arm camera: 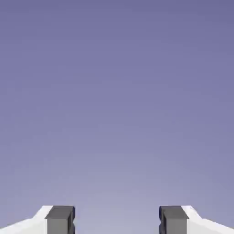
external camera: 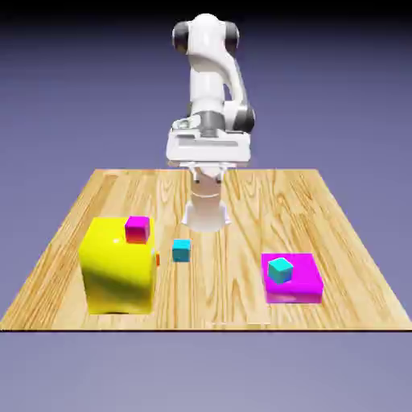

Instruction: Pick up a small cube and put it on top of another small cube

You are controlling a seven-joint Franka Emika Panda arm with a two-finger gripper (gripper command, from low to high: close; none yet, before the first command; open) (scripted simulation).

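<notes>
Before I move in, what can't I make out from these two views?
- Orange cube: exterior view, only a sliver shows beside the big yellow cube, which hides the rest.
- Gripper: hand view, fingertips cut off by the bottom edge; jaws apart, nothing between.
- All cubes and the table: absent from the hand view, which shows only backdrop.

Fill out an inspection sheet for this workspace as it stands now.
Surface: wooden table, flat, no damage seen.
Job's things: orange cube, mostly hidden behind the big yellow cube, only a sliver showing; teal cube on the bare wood beside it; second teal cube on the magenta block.
Clutter: small magenta cube on top of the big yellow cube.
Grippers: gripper open, nothing between the fingers; the hand view shows only backdrop.
Cables: nothing seen.
Surroundings: plain blue-violet backdrop.
</notes>
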